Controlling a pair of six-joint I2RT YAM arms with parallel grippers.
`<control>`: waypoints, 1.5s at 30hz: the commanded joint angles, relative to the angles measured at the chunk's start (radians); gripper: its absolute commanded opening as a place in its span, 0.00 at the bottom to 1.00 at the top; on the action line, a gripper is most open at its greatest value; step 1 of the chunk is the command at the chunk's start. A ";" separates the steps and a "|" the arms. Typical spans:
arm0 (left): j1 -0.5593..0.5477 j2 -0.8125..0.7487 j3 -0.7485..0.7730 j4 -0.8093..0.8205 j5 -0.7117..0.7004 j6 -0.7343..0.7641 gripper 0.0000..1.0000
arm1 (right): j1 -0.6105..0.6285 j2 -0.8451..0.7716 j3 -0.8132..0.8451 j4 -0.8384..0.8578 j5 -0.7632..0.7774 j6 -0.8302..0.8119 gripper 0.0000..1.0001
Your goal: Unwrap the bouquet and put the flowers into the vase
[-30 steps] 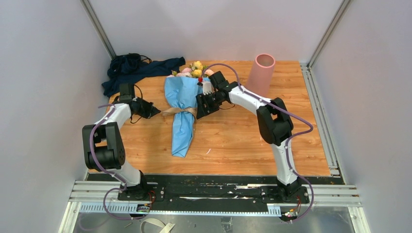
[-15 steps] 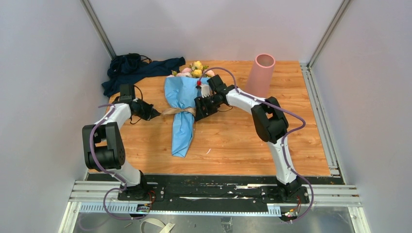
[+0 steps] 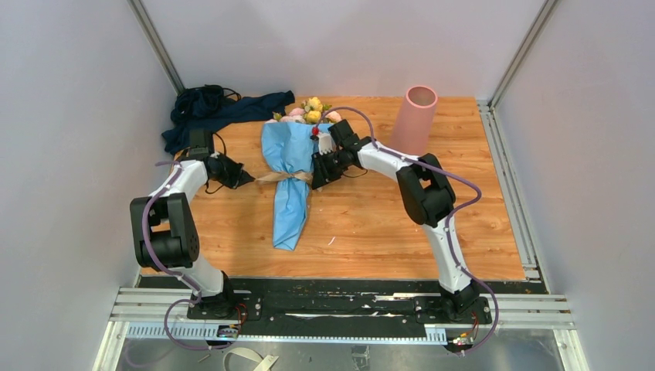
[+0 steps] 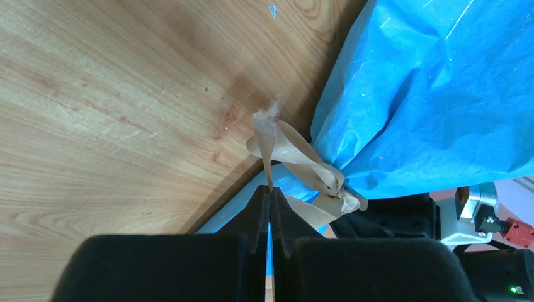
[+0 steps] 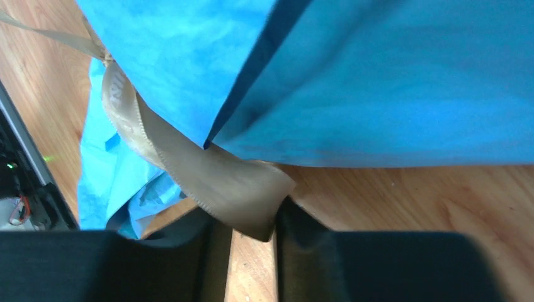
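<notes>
Left claw (image 4: 269, 192) pinched shut on one ribbon (image 4: 296, 154) tail, right claw (image 5: 252, 221) part-spread around the other, bouquet (image 3: 290, 166) flat on table (image 3: 386, 232): close right fully, then pull tails apart slowly, low.

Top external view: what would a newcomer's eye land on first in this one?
The blue-wrapped bouquet lies in the centre, blooms pointing away from the robot, tied with a tan ribbon. The left tool is shut on one ribbon tail; the right tool has its jaws apart around the other. The pink vase stands upright at the far right, no blooms in it.
</notes>
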 commanded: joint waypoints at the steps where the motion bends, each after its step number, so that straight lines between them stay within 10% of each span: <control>1: 0.007 0.017 0.014 -0.025 0.019 0.023 0.00 | 0.015 0.014 -0.019 0.004 0.004 0.009 0.17; 5: 0.006 0.026 0.006 -0.002 0.027 0.009 0.00 | 0.014 -0.019 -0.045 -0.017 0.003 0.011 0.00; 45: 0.095 0.205 0.220 0.079 0.081 -0.023 0.00 | -0.192 -0.375 -0.155 -0.204 0.019 0.058 0.00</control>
